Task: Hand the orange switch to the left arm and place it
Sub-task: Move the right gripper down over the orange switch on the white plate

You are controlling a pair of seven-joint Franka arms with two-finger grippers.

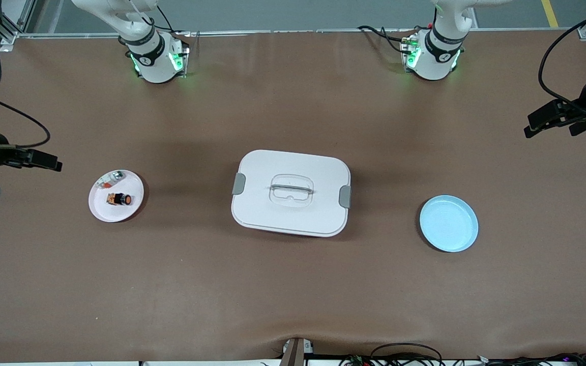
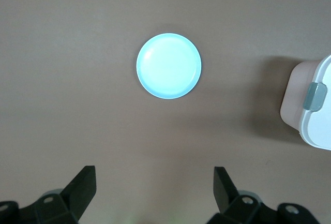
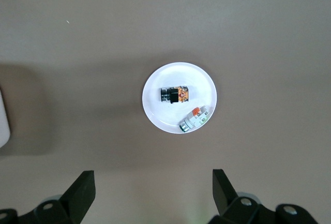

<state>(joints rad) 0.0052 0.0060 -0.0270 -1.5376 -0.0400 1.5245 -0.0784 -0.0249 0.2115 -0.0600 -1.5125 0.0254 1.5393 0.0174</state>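
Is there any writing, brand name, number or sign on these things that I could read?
None can be read.
Arm bases: a small light round mark on each black band, too small to read.
Whitish-grey piece on the pink plate: red and green marks, no legible text.
Orange switch, box, blue plate: no text visible.

Box point(image 2: 315, 107) cut off at the left wrist view's edge.
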